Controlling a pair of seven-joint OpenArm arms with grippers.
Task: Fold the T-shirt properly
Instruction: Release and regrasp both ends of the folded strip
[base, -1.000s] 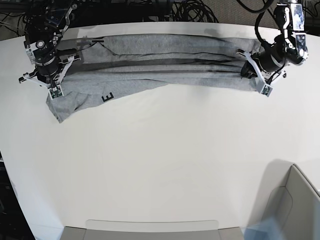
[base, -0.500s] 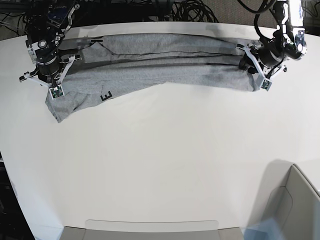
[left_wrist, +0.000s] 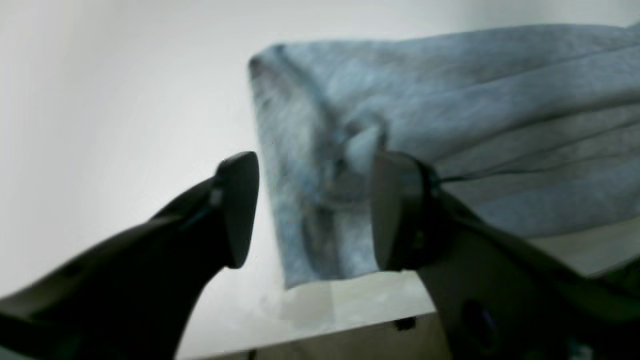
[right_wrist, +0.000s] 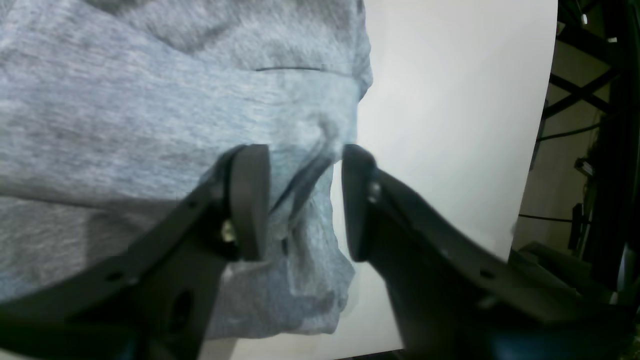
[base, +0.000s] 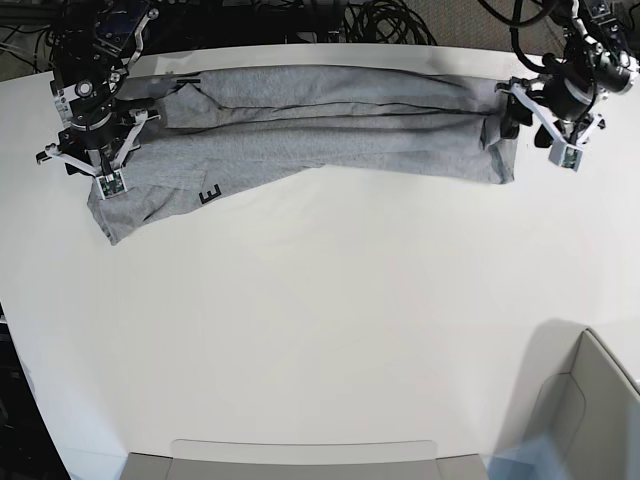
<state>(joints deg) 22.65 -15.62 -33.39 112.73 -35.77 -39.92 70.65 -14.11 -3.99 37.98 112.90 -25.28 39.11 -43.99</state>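
The grey T-shirt (base: 320, 130) lies stretched in a long, creased band across the back of the white table (base: 320, 320), with a black letter E (base: 210, 195) showing near its left end. At the shirt's right end my left gripper (base: 528, 122) stands open. In the left wrist view that gripper (left_wrist: 312, 210) has its jaws wide, with the shirt's edge (left_wrist: 320, 150) lying loose just beyond them. My right gripper (base: 88, 165) is over the shirt's left end. Up close it (right_wrist: 302, 200) is open, with a fold of the shirt (right_wrist: 305, 185) loose between the fingers.
A grey bin (base: 590, 400) stands at the front right corner. A flat grey tray (base: 300, 458) lies along the front edge. Black cables (base: 385, 20) are bundled behind the table's back edge.
Both grippers have gone from shut to open and let go of the shirt's ends. The left gripper has drawn back up and to the right, and the shirt has settled flatter.
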